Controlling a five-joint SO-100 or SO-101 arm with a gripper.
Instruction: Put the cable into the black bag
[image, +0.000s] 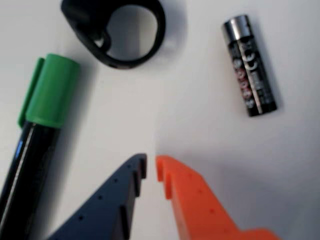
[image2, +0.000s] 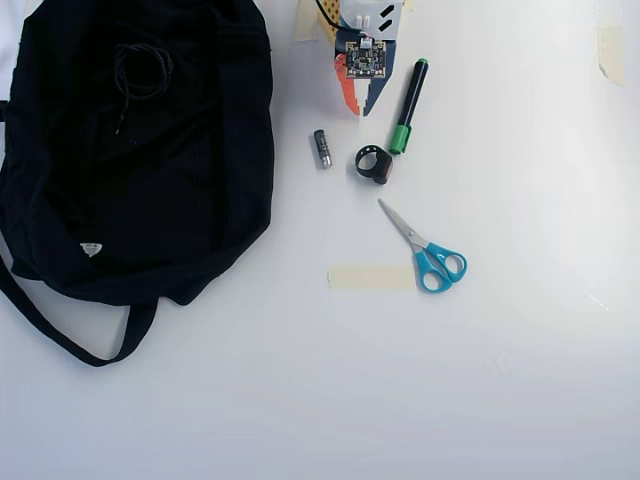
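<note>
Gripper (image: 151, 170) empty, tips nearly pressed together, hanging over bare bench near the far edge, between battery (image2: 322, 148) and marker (image2: 408, 107), with the wristwatch (image2: 374, 164) just ahead. Cable (image2: 140, 72) lies coiled on the bag's (image2: 190, 200) upper part in the overhead view, well apart from my gripper; I cannot tell whether it sits on the fabric or inside the opening. I judge the step to be reaching for the coil. Plan: spread the fingers first, cross clear of the battery, descend across the loop, avoid snagging fabric.
</note>
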